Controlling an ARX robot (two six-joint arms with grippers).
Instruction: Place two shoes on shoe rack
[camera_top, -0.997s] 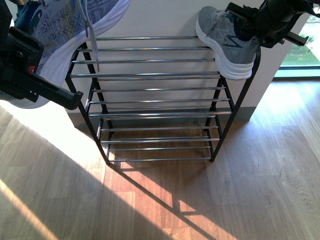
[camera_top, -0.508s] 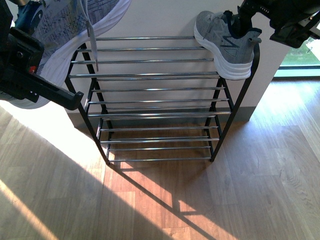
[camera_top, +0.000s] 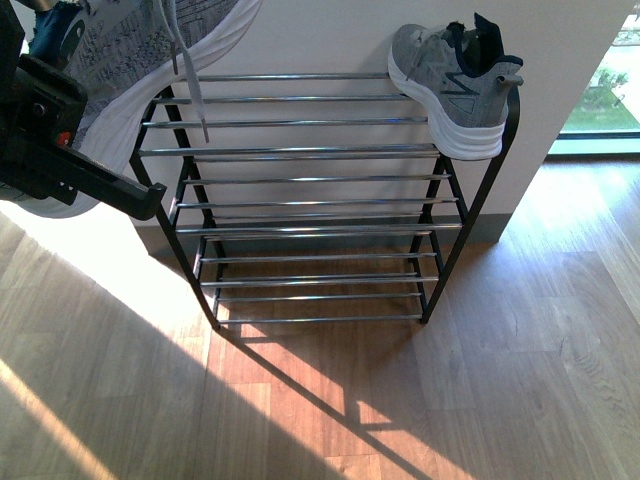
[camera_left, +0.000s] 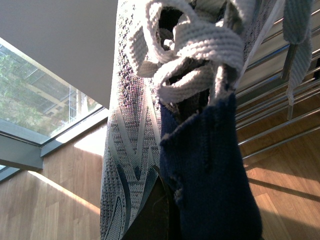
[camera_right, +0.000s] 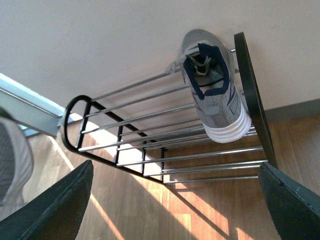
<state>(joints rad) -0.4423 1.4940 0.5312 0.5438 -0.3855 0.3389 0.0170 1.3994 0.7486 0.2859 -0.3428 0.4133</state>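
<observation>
One sneaker (camera_top: 455, 85) is resting on the top tier of the rack (camera_top: 300, 150), below the right pincer (camera_right: 175, 167), which is standing apart and empty. The left pincer (camera_left: 155, 220) is clamping the second sneaker (camera_top: 120, 50) aloft; its placing is remaining.

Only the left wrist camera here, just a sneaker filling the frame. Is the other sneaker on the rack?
Observer: Yes, the placed sneaker rests on the shoe rack's top tier, at its right end.
Operator: Is the right claw clear of it?
Observer: The right claw is open and empty, apart from it.
Operator: Where is my sneaker?
Observer: The held sneaker hangs in the air near the rack's left end.
</observation>
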